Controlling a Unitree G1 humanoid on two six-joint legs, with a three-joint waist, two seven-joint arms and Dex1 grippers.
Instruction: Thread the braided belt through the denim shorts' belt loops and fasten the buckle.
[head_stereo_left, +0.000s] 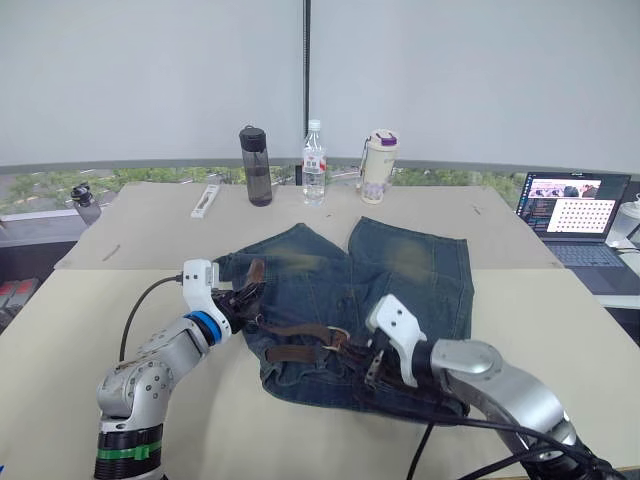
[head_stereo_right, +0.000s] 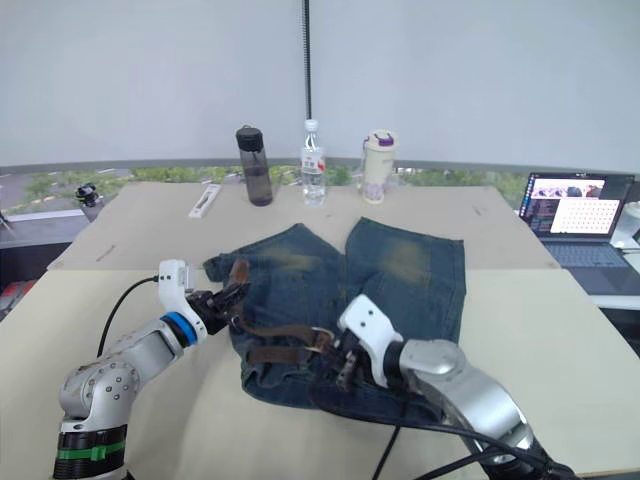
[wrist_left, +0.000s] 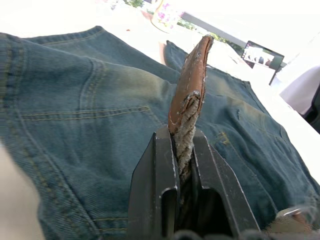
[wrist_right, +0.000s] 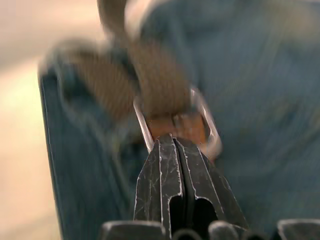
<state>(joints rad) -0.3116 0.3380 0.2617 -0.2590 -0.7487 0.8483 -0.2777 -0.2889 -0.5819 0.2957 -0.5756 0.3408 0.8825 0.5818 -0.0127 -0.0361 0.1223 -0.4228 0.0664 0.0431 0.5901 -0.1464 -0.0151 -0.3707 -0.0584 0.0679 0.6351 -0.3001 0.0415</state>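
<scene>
The denim shorts (head_stereo_left: 400, 270) lie flat on the beige table, legs pointing away from me and waistband nearest me. The braided belt (head_stereo_left: 300, 330) runs dark brown across the waist area. My left gripper (wrist_left: 184, 137) is shut on the belt's leather-tipped end (wrist_left: 192, 80), holding it upright over the shorts' left side (head_stereo_left: 245, 297). My right gripper (wrist_right: 170, 142) is shut, its tips overlapping the near bar of the silver buckle (wrist_right: 210, 130), which sits at the shorts' middle (head_stereo_left: 338, 340). I cannot make out the belt loops.
At the table's far side stand a dark bottle (head_stereo_left: 256, 166), a clear water bottle (head_stereo_left: 314, 163) and a cream tumbler (head_stereo_left: 378, 167). A white flat object (head_stereo_left: 206, 200) lies left of them. An open laptop (head_stereo_left: 573, 205) sits at the right.
</scene>
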